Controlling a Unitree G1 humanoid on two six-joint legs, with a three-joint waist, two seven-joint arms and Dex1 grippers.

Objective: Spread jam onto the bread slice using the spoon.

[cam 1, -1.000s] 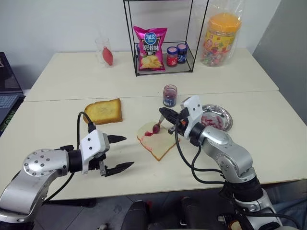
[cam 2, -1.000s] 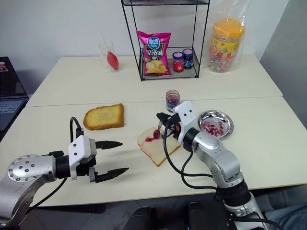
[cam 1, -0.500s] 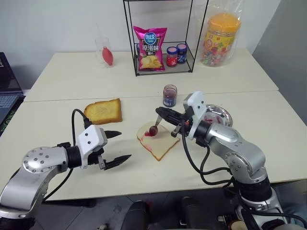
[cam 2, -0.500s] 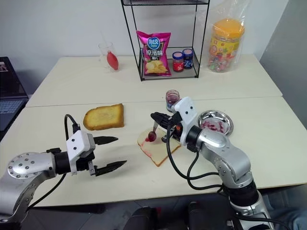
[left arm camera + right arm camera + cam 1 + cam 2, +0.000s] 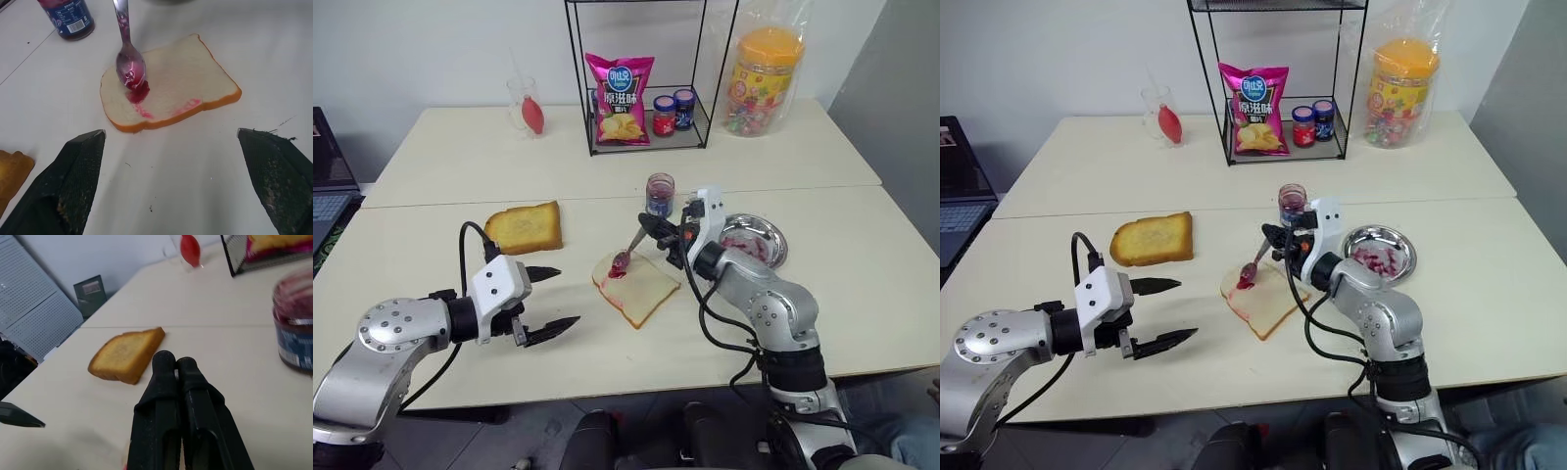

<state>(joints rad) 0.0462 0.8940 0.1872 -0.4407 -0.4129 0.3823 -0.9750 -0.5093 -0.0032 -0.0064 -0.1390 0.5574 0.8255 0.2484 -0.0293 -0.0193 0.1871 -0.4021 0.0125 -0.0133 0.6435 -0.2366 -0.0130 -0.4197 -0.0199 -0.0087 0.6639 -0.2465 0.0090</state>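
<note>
The right gripper point(image 5: 658, 233) was clamped on the spoon point(image 5: 128, 57) handle, the bowl resting on the bread point(image 5: 171, 88) at its corner toward the jar point(image 5: 659, 194); the left gripper point(image 5: 556, 299) hung spread and empty beside the bread on the toast point(image 5: 525, 226) side. The jam point(image 5: 138, 93) lay in one blob plus a thin streak, so most of the bread was bare. With nothing pinning the soft bread, I judged a dragging stroke could slide or tear it. The left wrist view showed spoon-to-bread contact and the streak; the right wrist view showed the pressed fingers point(image 5: 165, 396) instead.
</note>
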